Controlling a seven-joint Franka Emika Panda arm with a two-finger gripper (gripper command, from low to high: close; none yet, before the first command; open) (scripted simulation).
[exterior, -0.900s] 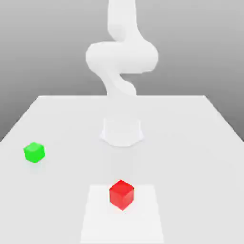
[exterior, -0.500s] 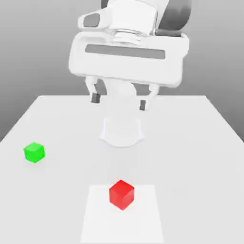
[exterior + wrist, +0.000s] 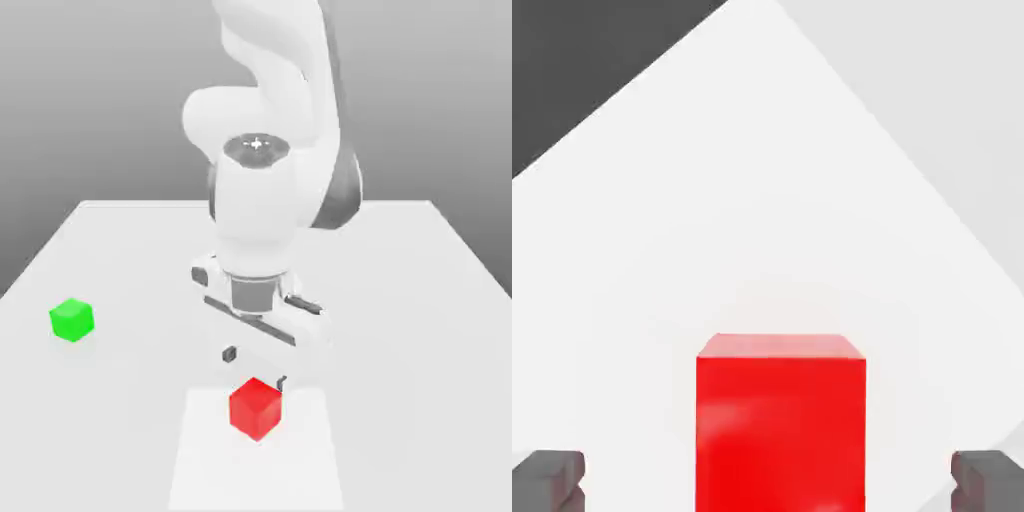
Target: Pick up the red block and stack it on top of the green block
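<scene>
The table [image 3: 420, 300] is big, white and flat, and both blocks sit on it. My arm [image 3: 265, 90] reaches down over the middle of it, with my gripper [image 3: 254, 368] hanging low, just behind and above the red block [image 3: 255, 408]. My fingers are spread as wide as they go, and they hold nothing. In the hand view I can see one dark fingertip [image 3: 548, 478] on each side of the red block [image 3: 782, 420], with white table showing in both gaps.

The red block sits on a brighter square patch [image 3: 310, 470] near the front edge of the table. The green block [image 3: 72, 320] is well apart from it, over on the exterior view's left.

Here is what I think could go wrong. If I come down a bit crooked, one fingertip could land on top of the red block instead of beside it. That would push it or tip it. If I close too soon, while I am still too high, I might pinch only its top edge, and it looks shiny, so it could slip out.

Later comes the tricky part. The green block looks a little smaller than the red one, so the red one has a small spot to rest on. If I set it down off to one side, it could fall off, or knock the green block away.
</scene>
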